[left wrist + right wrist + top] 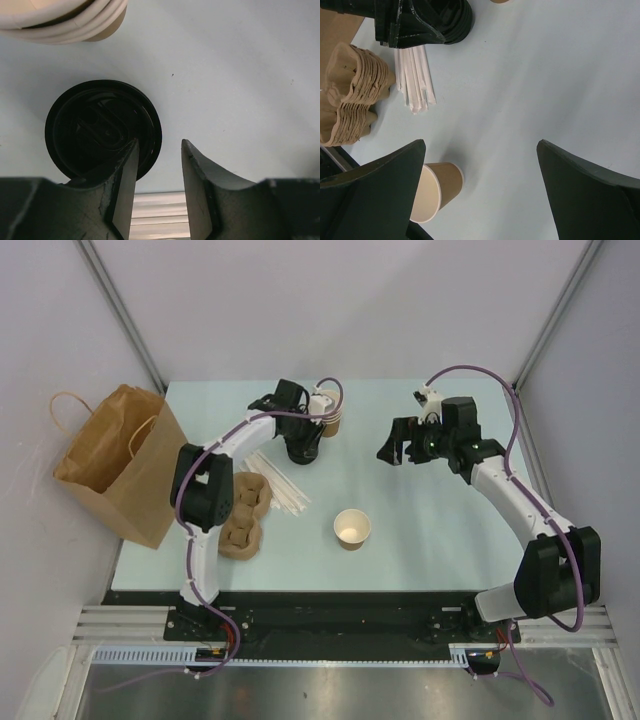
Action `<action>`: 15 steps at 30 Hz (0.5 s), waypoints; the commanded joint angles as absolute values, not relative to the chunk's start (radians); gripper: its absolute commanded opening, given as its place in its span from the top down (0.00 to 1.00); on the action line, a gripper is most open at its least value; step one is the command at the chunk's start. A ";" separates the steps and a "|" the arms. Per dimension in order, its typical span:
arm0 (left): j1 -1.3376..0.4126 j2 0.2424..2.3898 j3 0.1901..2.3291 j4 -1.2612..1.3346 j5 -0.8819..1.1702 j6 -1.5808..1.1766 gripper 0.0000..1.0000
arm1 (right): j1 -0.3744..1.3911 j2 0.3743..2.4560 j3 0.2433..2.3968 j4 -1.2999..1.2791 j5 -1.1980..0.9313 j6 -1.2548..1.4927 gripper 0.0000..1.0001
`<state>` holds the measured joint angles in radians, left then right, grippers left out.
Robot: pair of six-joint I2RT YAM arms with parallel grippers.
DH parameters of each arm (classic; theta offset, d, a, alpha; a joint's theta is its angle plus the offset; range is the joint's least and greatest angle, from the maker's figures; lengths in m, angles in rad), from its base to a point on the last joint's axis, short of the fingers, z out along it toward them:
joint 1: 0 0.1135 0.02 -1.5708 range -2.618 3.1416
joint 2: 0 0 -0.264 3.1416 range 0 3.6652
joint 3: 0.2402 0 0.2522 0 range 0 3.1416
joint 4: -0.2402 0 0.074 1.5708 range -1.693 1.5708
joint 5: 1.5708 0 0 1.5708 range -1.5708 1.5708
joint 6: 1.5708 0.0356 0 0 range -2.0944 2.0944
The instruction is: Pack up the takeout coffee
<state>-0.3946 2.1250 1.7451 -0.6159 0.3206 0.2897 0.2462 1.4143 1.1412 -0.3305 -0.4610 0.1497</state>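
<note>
The takeout coffee is out of view: no cup here has a lid on it. A low stack of round black lids [95, 127] lies at the back middle of the table. My left gripper [160, 145] hangs over it, jaws partly open. Its left finger [122, 180] covers the stack's right rim, and the right finger stands clear of it. In the top view the left gripper [303, 445] hides most of the lids. One lidless tan cup [352, 528] stands upright mid-table. My right gripper [400, 445] hovers wide open and empty, with the cup [437, 190] beside its left finger.
A stack of lidless cups [328, 412] stands just behind the lids. White straws [280, 485] and stacked pulp cup carriers [245, 512] lie left of centre. An open brown paper bag [115, 460] stands at the table's left edge.
</note>
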 commanded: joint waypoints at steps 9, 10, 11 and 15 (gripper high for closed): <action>-0.400 2.146 1.782 -0.603 0.330 0.305 0.65 | 0.242 1.425 1.183 -0.310 -0.474 0.155 0.00; -0.400 2.148 1.784 -0.603 0.330 0.305 0.65 | 0.242 1.425 1.184 -0.308 -0.474 0.156 0.00; -0.400 2.151 1.784 -0.604 0.328 0.305 0.65 | 0.242 1.427 1.184 -0.308 -0.474 0.160 0.00; -0.400 2.154 1.781 -0.603 0.328 0.305 0.71 | 0.241 1.425 1.184 -0.308 -0.477 0.160 0.00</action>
